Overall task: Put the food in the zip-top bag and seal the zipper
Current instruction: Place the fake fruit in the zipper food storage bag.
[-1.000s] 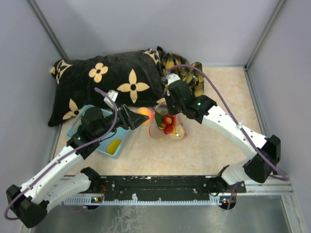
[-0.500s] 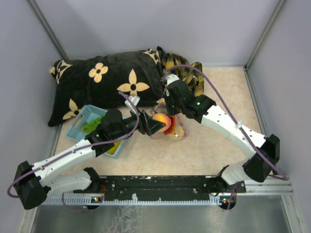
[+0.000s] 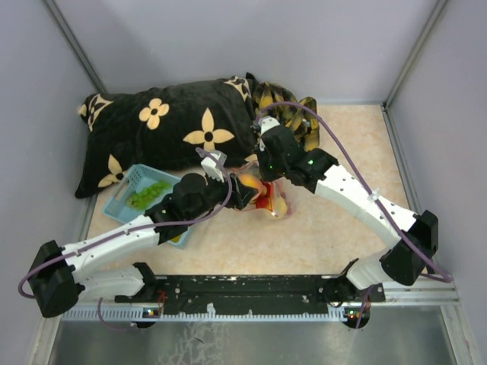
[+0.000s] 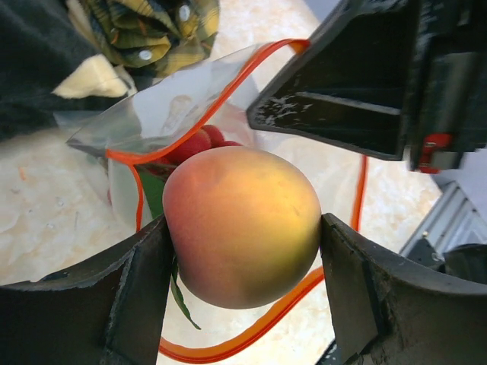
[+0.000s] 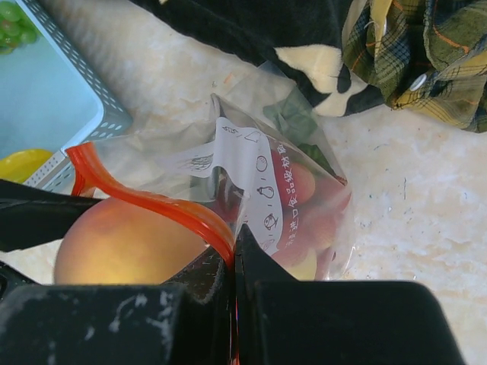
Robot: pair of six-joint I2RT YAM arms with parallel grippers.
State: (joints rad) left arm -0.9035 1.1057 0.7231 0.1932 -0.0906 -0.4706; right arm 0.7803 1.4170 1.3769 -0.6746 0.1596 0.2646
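Orange-yellow fruit (image 4: pixel 242 224) clamped in left end effector (image 3: pixel 240 194), sitting at mouth of zip-top bag (image 5: pixel 251 163) on worktop (image 3: pixel 319 228). Right end effector (image 5: pixel 233 266) pinched shut on zipper (image 5: pixel 152 201), holding mouth open toward left arm. Bag interior dead ahead of left end effector, red berries (image 4: pixel 199 144) already inside. Next: push in, release. Grapes (image 3: pixel 148 194) waiting in basket (image 3: pixel 125 182).
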